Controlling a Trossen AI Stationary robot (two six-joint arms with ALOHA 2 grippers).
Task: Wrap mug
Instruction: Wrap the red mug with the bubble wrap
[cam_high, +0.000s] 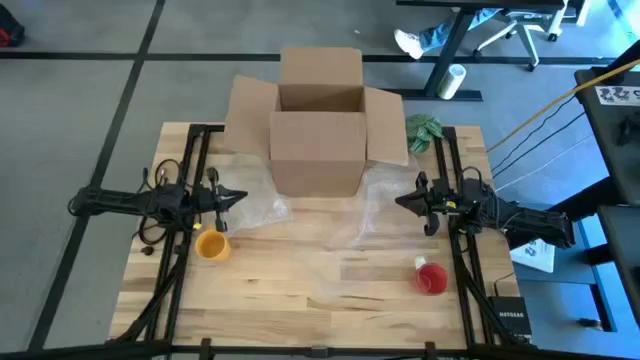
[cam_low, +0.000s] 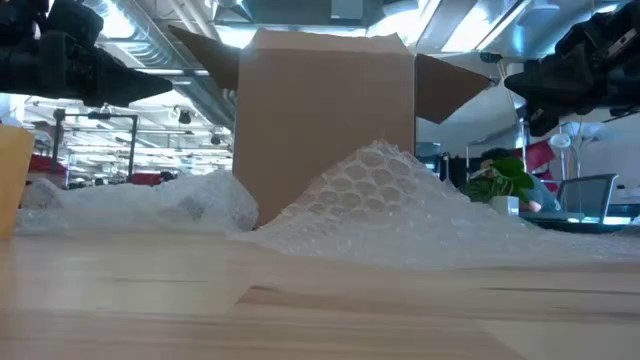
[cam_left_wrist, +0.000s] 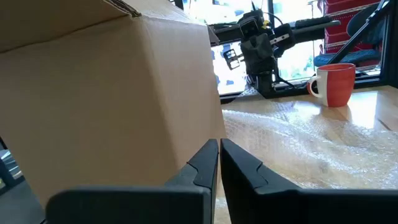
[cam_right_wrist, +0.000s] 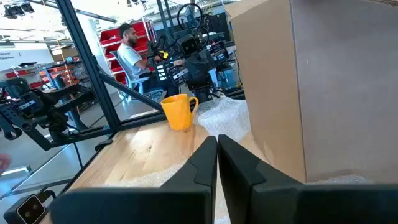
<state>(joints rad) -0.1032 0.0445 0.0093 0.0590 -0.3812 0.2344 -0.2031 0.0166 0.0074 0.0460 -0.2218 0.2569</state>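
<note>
Tabletop carries an open cardboard box, with bubble wrap spread before it. Left claw and right claw hover closed, empty. Yellow mug stands off the wrap near the left claw; red mug sits by the right edge. Risk: slack wrap may slide or bunch when gripped.

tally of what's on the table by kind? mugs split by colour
Yellow ceramic mug: 1
Red ceramic mug: 1
Open brown cardboard box: 1
Clear bubble wrap sheet: 1, as far as I can tell; it may be more than one piece
Green leafy plant sprig: 1
Total: 5
</note>
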